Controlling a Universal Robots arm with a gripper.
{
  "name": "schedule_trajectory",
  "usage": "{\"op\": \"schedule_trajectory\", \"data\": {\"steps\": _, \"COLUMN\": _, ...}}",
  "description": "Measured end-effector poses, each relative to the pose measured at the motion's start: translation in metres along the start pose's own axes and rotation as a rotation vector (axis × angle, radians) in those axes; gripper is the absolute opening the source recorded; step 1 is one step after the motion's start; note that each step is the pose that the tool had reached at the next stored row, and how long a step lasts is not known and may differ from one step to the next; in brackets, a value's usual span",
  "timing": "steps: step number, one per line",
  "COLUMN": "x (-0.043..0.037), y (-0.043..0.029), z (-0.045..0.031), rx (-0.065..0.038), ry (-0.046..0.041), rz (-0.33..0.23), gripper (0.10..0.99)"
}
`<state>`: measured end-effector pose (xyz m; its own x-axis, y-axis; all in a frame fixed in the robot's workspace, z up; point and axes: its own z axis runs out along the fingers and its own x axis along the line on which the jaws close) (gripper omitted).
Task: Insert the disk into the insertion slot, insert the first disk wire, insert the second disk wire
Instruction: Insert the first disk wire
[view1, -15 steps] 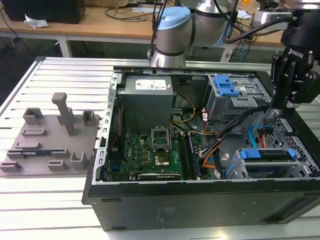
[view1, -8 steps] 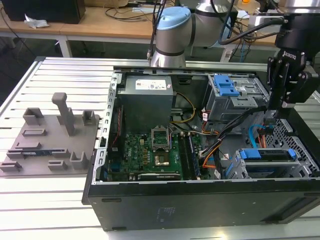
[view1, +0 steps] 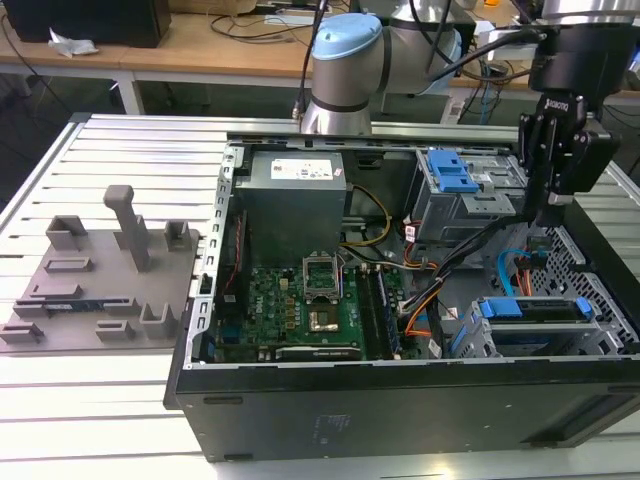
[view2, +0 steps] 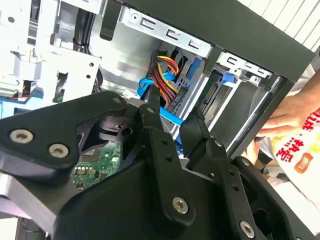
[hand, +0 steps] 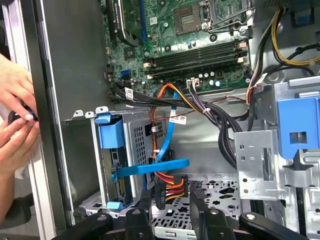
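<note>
Hand (hand: 171, 196) part open, empty; black plug on red-yellow wires (hand: 161, 191) just off its fingertips (hand: 197, 202); blue-caddied disk (view1: 533, 309) sits in grey perforated metal slot (hand: 137, 137), nearer than hand.

The table (view1: 120, 150) is made of pale metal slats with long grooves between them, and its near edge shines bright white in the light. Behind its far edge stands a row of wooden desks (view1: 190, 50) with white legs. On the desks, at the exterior view's left, sits a black box (view1: 90, 20) with a crumpled white paper (view1: 72, 44) just beside it. Loose cables (view1: 265, 22) lie further along. Under the desks the floor (view1: 60, 95) is dark.
</note>
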<state>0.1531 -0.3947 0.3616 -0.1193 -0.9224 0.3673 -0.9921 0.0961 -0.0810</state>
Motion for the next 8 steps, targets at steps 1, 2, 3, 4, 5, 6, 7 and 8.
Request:
{"op": "schedule_trajectory", "data": {"steps": 1, "x": -0.0002, "y": 0.0001, "z": 0.0009, "rx": 0.001, "ry": 0.0045, "rz": 0.0, "gripper": 0.435}}
{"op": "schedule_trajectory", "data": {"steps": 2, "x": -0.0002, "y": 0.0002, "z": 0.0027, "rx": 0.001, "ry": 0.0084, "rz": 0.0, "gripper": 0.435}}
{"op": "schedule_trajectory", "data": {"steps": 3, "x": 0.0, "y": 0.0002, "z": 0.0037, "rx": 0.001, "ry": 0.0105, "rz": 0.0, "gripper": 0.435}}
{"op": "schedule_trajectory", "data": {"steps": 4, "x": 0.0003, "y": 0.0002, "z": 0.0045, "rx": 0.001, "ry": 0.0116, "rz": 0.0, "gripper": 0.435}}
{"op": "schedule_trajectory", "data": {"steps": 5, "x": 0.001, "y": 0.0001, "z": 0.006, "rx": 0.002, "ry": 0.0136, "rz": 0.0, "gripper": 0.435}}
{"op": "schedule_trajectory", "data": {"steps": 6, "x": 0.0012, "y": 0.0001, "z": 0.0067, "rx": 0.002, "ry": 0.0148, "rz": 0.0, "gripper": 0.435}}
{"op": "schedule_trajectory", "data": {"steps": 7, "x": 0.0016, "y": 0.0, "z": 0.0073, "rx": 0.002, "ry": 0.0161, "rz": 0.0, "gripper": 0.435}}
{"op": "schedule_trajectory", "data": {"steps": 8, "x": 0.0021, "y": -0.0004, "z": 0.0085, "rx": 0.002, "ry": 0.0185, "rz": -0.001, "gripper": 0.435}}
